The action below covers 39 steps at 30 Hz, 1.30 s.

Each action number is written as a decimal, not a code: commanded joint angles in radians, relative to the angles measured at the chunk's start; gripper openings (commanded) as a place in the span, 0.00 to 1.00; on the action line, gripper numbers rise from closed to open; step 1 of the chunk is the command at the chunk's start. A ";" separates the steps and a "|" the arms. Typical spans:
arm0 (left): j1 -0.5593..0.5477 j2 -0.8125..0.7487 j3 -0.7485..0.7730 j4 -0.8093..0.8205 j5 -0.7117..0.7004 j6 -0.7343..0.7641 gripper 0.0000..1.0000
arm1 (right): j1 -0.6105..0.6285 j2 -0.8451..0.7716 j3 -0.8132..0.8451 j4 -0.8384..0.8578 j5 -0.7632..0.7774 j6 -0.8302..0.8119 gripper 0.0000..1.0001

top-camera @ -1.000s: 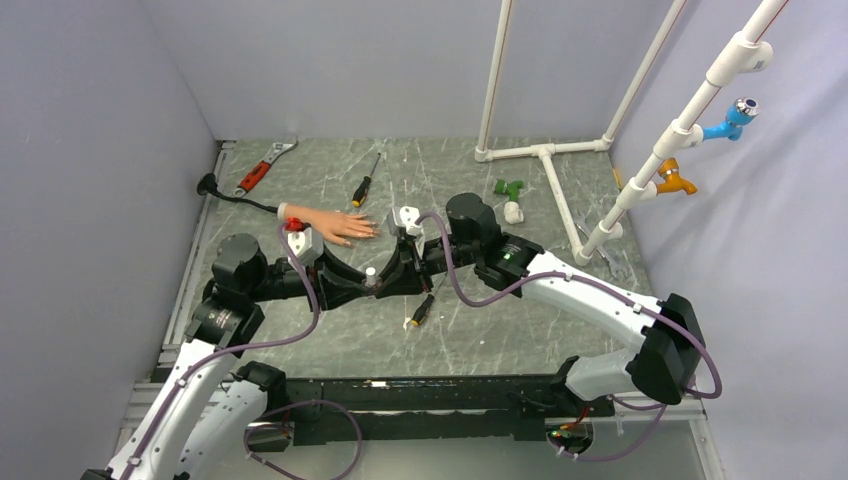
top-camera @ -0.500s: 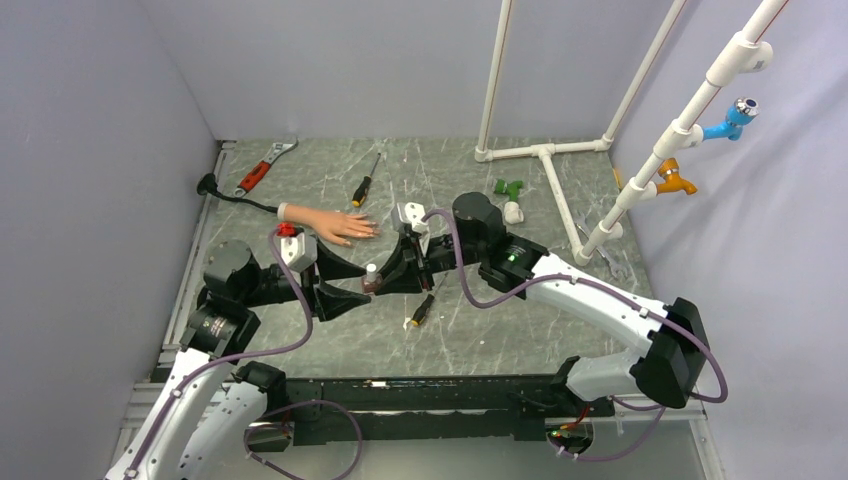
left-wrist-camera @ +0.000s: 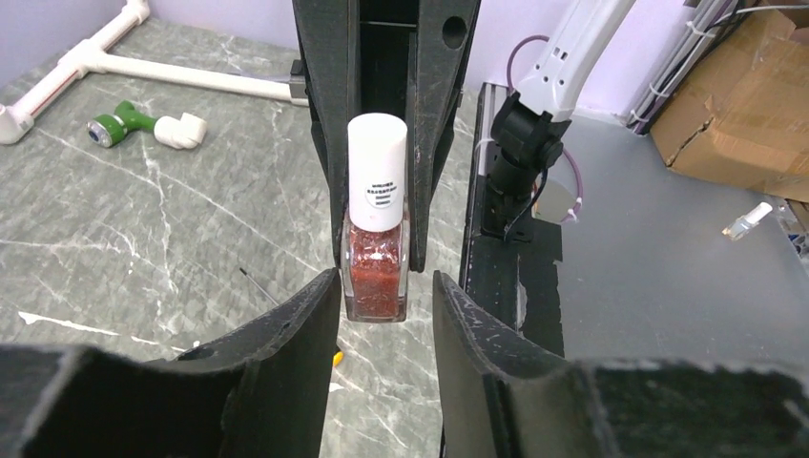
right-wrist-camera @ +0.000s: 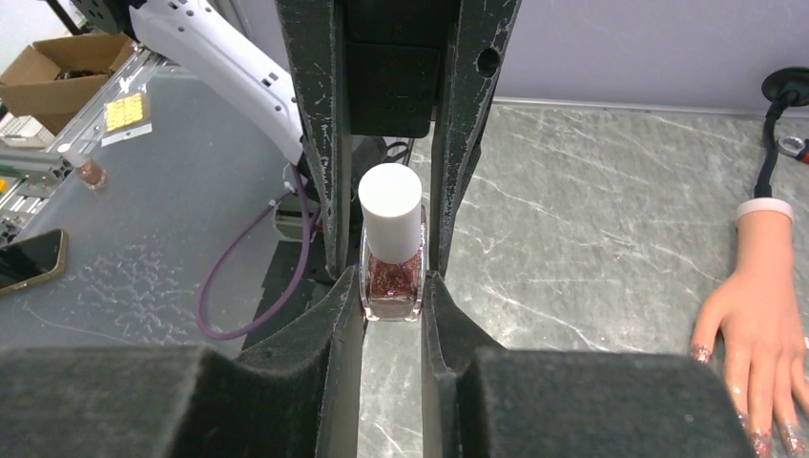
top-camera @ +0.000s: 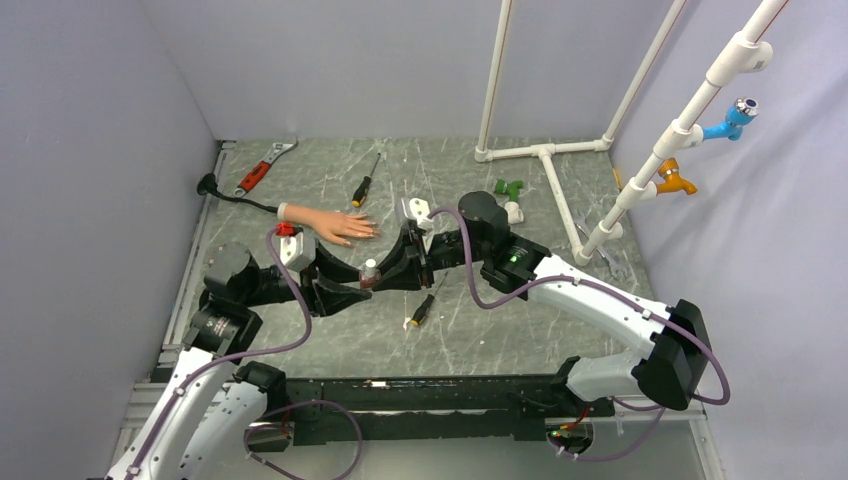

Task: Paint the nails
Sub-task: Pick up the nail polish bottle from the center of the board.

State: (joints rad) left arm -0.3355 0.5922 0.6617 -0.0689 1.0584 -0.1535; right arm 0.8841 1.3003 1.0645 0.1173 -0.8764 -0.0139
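Opened further since a second ago, the left gripper (left-wrist-camera: pixel 385 286) now stands with its scuffed black fingers (left-wrist-camera: pixel 315 315) spread either side of the small square clear-glass bottle of reddish glitter polish (left-wrist-camera: pixel 376 267), and it has drawn back a little. The right gripper (right-wrist-camera: pixel 391 286) pinches that bottle's base from the opposite side. Fine dark print on the white cylindrical cap (left-wrist-camera: pixel 377 157) is too small to read. Beyond the bottle and to its left, the flesh-coloured rubber mannequin hand (top-camera: pixel 330 225) lies flat on the grey marbled table (top-camera: pixel 500 330). Its nails (right-wrist-camera: pixel 701 353) glint with glitter.
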 commanded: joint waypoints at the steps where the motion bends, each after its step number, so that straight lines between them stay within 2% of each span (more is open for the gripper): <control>1: 0.000 -0.012 -0.008 0.101 0.028 -0.051 0.43 | 0.000 -0.015 -0.003 0.087 -0.039 0.012 0.00; 6: 0.003 -0.021 -0.010 0.108 0.018 -0.054 0.43 | 0.000 -0.007 -0.002 0.080 -0.041 0.012 0.00; 12: 0.017 -0.036 -0.014 0.126 0.007 -0.066 0.54 | 0.000 -0.005 -0.001 0.054 -0.036 0.005 0.00; 14: 0.021 -0.036 -0.017 0.133 0.008 -0.072 0.54 | 0.000 -0.005 0.001 0.052 -0.035 0.004 0.00; 20: 0.026 -0.034 -0.021 0.143 -0.023 -0.086 0.47 | 0.002 -0.001 0.009 0.039 -0.036 -0.006 0.00; 24: 0.025 -0.044 -0.033 0.180 -0.052 -0.115 0.47 | 0.002 0.004 0.018 0.039 -0.035 -0.007 0.00; 39: 0.025 0.003 -0.033 0.200 -0.006 -0.141 0.38 | 0.011 0.020 0.022 0.072 -0.044 0.006 0.00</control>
State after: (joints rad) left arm -0.3138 0.5804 0.6250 0.0723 1.0279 -0.2687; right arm 0.8871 1.3220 1.0641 0.1299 -0.8963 -0.0074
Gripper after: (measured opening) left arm 0.393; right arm 0.223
